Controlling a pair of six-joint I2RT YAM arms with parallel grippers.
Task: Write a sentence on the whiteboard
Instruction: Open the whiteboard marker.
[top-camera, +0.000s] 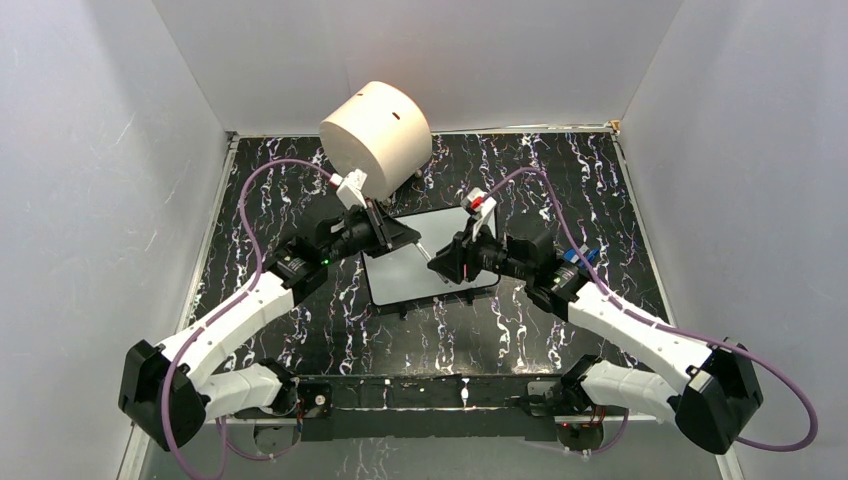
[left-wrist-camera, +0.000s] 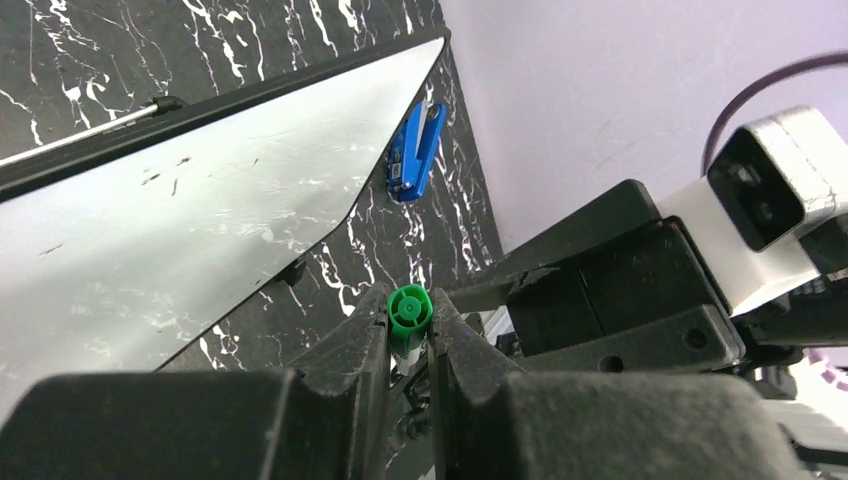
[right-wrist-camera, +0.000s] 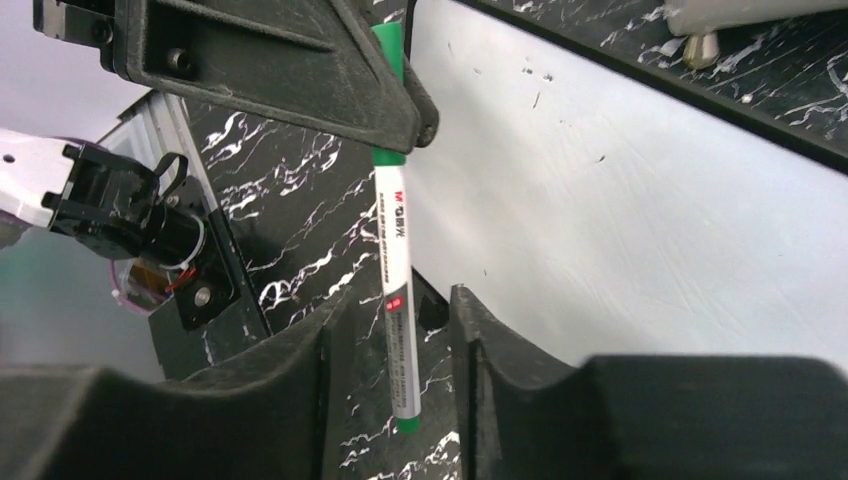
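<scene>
The whiteboard (top-camera: 400, 275) lies flat at the table's middle, its white face bare apart from faint specks (left-wrist-camera: 190, 220) (right-wrist-camera: 620, 200). No sentence is in view. A white marker with green ends (right-wrist-camera: 392, 250) hangs over the board's middle. My left gripper (top-camera: 410, 238) (left-wrist-camera: 409, 320) is shut on its green cap (left-wrist-camera: 409, 308), seen end-on between the fingers. My right gripper (top-camera: 442, 262) (right-wrist-camera: 397, 305) stands open around the barrel's lower part, with a gap on both sides. The marker's tip end is covered.
A big cream cylinder (top-camera: 376, 135) stands at the back, just behind the board and my left wrist. A blue stapler (left-wrist-camera: 415, 150) lies on the black marbled table (top-camera: 560, 180) right of the board. White walls close in three sides.
</scene>
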